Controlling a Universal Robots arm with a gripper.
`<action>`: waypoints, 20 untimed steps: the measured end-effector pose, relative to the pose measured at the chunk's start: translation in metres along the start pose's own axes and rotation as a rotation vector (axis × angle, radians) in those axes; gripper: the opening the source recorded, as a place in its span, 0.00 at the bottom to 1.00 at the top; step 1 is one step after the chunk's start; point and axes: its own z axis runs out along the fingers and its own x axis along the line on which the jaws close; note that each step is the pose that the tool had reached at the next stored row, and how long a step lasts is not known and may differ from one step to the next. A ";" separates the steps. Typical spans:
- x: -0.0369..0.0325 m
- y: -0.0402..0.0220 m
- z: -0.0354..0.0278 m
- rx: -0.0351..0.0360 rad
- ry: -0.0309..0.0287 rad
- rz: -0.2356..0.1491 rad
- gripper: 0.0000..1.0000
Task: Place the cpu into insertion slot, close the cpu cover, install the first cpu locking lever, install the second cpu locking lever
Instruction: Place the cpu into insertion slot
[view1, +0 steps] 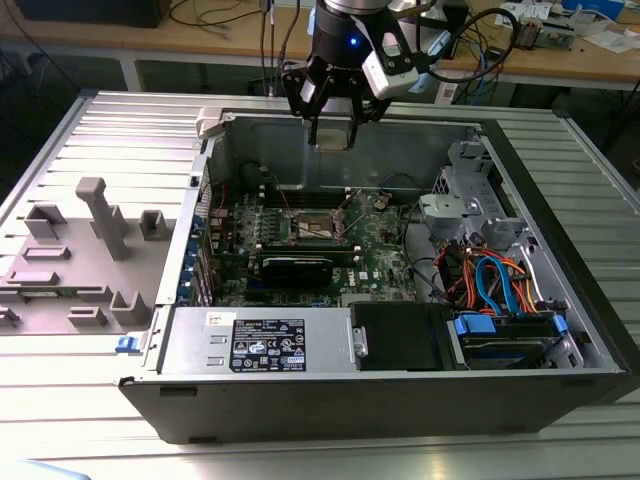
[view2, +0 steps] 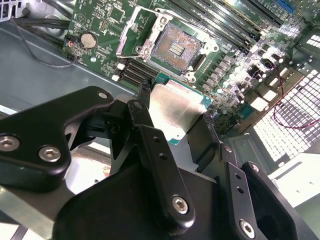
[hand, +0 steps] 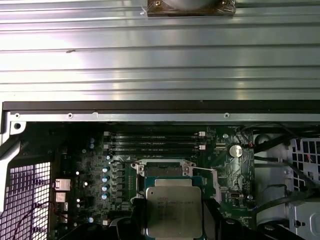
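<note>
The cpu (view2: 179, 106) lies flat, metal top up, roughly square with no clear long axis. The gripper (view1: 331, 140) clamps it by two opposite edges, high over the open computer case (view1: 400, 405) and well above the insertion slot (view2: 176, 47). The fingers (view2: 142, 117) hide its gripped edges.

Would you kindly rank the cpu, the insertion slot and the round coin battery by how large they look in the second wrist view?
1. The cpu and the insertion slot: about alike; the cpu, held in the gripper, is nearer the camera, so unranked.
2. The round coin battery: clearly smallest.
</note>
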 end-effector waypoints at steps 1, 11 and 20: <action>0.0000 0.0000 0.0000 0.0000 0.0000 0.000 0.54; -0.0001 -0.0003 0.0043 0.0001 0.0001 0.000 0.54; -0.0001 -0.0003 0.0043 0.0005 0.0000 0.000 0.54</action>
